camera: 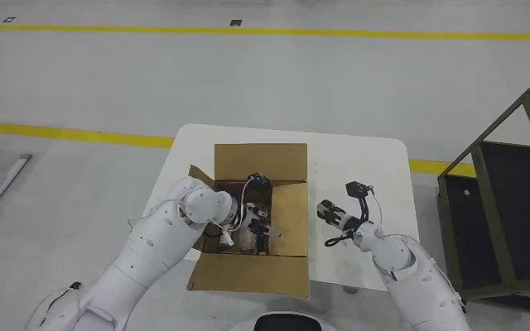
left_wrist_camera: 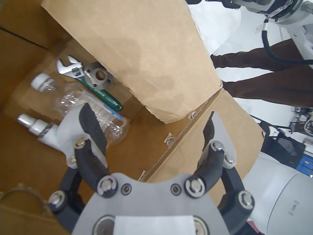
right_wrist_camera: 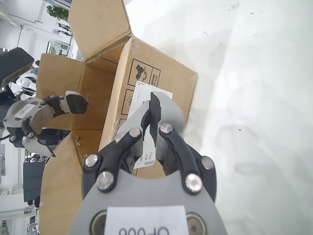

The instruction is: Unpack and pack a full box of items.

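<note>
The box [camera: 261, 161] stands open on the left half of the surface [camera: 356, 157]. Inside we count one green-handled wrench [left_wrist_camera: 107, 97], one metal ring [left_wrist_camera: 107, 79] overlapping it, one clear bottle [left_wrist_camera: 71, 96] and one small white-capped bottle [left_wrist_camera: 36, 125]. The small bottle's body is hidden behind the left gripper [left_wrist_camera: 149, 112], whose fingers are spread wide, holding nothing. The right gripper [right_wrist_camera: 152, 103] hangs just beside the box's outer wall, its fingers pressed together and empty.
</note>
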{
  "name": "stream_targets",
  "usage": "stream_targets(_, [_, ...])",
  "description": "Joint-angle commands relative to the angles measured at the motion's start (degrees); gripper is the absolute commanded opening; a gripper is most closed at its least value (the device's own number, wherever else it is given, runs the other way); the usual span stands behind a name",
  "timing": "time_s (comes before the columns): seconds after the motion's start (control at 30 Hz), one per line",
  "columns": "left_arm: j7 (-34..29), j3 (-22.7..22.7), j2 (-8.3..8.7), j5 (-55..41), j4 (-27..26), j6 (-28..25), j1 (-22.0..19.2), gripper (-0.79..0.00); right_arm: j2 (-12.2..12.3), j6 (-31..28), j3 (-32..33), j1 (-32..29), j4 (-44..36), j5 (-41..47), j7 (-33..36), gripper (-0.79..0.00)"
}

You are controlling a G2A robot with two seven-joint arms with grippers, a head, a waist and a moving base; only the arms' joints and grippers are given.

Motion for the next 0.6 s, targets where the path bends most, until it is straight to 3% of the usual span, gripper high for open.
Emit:
stream_targets(0.0, [0.7, 0.41, -0.44, -2.41, 3.3, 0.82, -0.13, 0.0, -0.17, -0.4, -0.79, 0.67, 0.98, -0.03, 0.15, -0.785])
stream_targets(0.17, [3.67, 2.67, -1.96, -3.66, 8.62, 2.34, -0.8, 0.0, -0.67, -0.57, -2.59, 1.99, 3.05, 0.38, 0.11, -0.785])
stream_targets(0.4, [1.36, 2.81, -4.06, -16.21, 17.14, -0.59, -2.35, 0.0, -1.09, -0.98, -3.98, 2.88, 4.6, 0.69, 0.2, -0.785])
stream_targets(0.57, [-0.66, 4.44, -5.77, -19.75, 22.5, -1.57, -4.16, 0.0, -1.35, -1.28, -4.8, 3.5, 5.42, 0.83, 0.32, -0.785])
